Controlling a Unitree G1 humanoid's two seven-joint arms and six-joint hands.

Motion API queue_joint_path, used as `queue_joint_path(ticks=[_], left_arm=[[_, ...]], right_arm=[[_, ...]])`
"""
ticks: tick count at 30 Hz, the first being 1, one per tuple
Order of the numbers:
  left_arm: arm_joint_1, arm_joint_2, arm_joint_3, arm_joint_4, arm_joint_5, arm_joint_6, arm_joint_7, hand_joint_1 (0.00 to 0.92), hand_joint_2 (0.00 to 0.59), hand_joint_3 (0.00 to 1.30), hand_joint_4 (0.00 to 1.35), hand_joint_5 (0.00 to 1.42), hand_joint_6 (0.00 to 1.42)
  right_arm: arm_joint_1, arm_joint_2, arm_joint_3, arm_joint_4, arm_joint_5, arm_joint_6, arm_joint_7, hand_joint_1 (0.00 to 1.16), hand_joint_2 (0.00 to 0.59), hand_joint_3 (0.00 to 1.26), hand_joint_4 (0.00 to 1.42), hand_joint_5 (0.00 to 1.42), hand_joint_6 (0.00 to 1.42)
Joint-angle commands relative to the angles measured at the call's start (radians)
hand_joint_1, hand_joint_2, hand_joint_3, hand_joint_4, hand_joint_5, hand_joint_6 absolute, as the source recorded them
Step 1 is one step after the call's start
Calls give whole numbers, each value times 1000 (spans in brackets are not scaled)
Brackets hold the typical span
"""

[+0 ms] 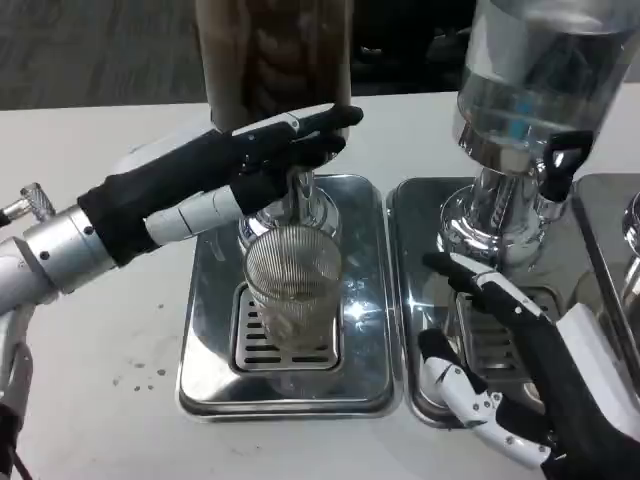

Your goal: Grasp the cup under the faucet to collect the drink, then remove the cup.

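Observation:
A ribbed clear glass cup stands upright on the slotted grate of the left steel drip tray, right under the faucet of the brown-drink dispenser. My left hand reaches in from the left above the cup, its fingers stretched across the faucet's top and touching it; the lever itself is hidden behind them. It does not touch the cup. My right hand lies over the right tray, fingers spread, holding nothing, a short way right of the cup.
A second dispenser with clear liquid and a black tap stands on the right steel tray. Another steel tray edge shows at far right. White table lies to the left and front.

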Motion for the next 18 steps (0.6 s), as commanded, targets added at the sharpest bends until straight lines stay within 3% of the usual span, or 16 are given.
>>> queue_joint_path(ticks=[1, 6, 9, 18], left_arm=[[18, 13, -30, -2, 39, -21, -3, 0, 50, 115, 26, 93, 0], [19, 20, -41, 0, 47, -39, 13, 0, 49, 115, 26, 93, 0], [20, 22, -46, 2, 52, -49, 21, 0, 48, 115, 26, 93, 0], [26, 23, -53, 1, 65, -67, 40, 0, 46, 115, 31, 93, 0]], right_arm=[[-28, 5, -11, 7, 68, 25, 33, 527, 372, 204, 187, 210, 231], [-56, 2, -11, 15, 138, 47, 75, 535, 366, 201, 178, 210, 242], [-81, -8, -7, 24, 181, 66, 117, 587, 281, 109, 102, 174, 236], [-167, -20, 3, 88, 248, 97, 200, 629, 238, 28, 46, 66, 137]])
